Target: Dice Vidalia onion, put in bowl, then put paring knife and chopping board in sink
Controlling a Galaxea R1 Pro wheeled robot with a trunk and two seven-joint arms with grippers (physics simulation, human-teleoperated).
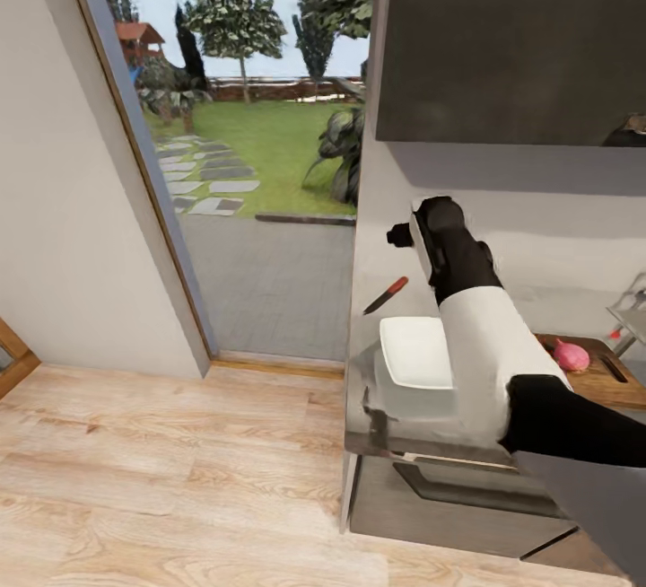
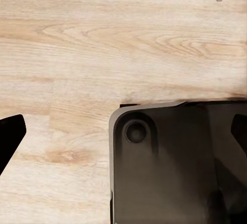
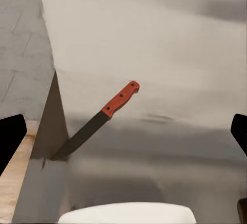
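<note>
Far left, head view: pale wall, then an open doorway [image 1: 260,165] onto lawn, stepping stones and trees. Light wood plank floor [image 1: 161,479] below.

Left gripper [image 2: 123,136], left wrist view: black fingertips far apart at the frame edges, nothing between them; under it the plank floor and a dark grey base corner [image 2: 170,162].

Grey countertop [image 1: 363,372] begins beside the doorway. Red-handled paring knife with dark blade [image 1: 386,295] lies near the counter's end by the wall. White square bowl [image 1: 414,352] sits just beside it, nearer the robot.

Right gripper [image 3: 123,131], right wrist view: fingertips spread wide, released, knife [image 3: 98,119] ahead, untouched.

Right: pink Vidalia onion [image 1: 571,355] rests on the brown wooden chopping board [image 1: 610,385]. Dark upper cabinet [image 1: 511,39] overhead.
</note>
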